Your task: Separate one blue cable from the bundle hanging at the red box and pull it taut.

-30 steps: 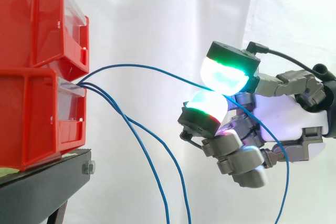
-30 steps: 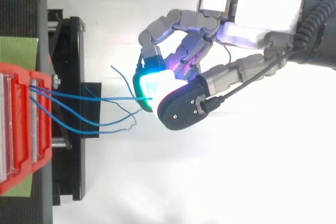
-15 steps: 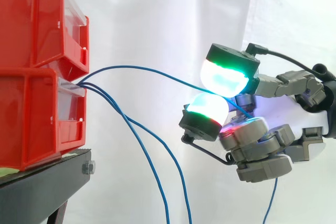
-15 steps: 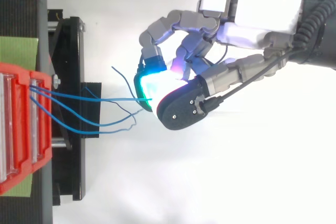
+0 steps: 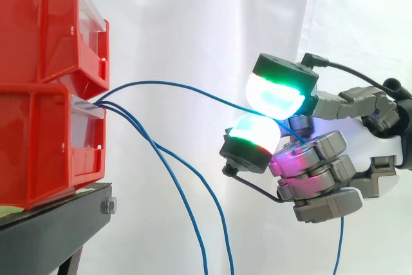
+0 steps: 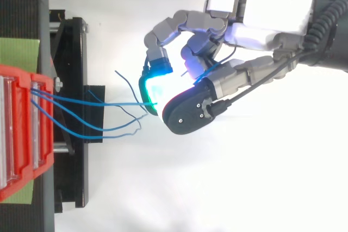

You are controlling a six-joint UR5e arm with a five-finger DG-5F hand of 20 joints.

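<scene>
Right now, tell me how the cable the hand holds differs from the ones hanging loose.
The pinched cable arcs almost level from the lower red bin to the hand; the loose cables droop steeply downward. The pinched cable is clamped between glowing pads; the loose cables hang free of the hand. All are thin, blue, and leave the same bin.

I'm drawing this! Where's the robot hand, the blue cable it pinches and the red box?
robot hand [image 5: 383, 146], side view, white palm.
thin blue cable [image 5: 161, 82], side view, arched stretch.
red plastic box [image 5: 32, 146], side view, lower side wall.
</scene>
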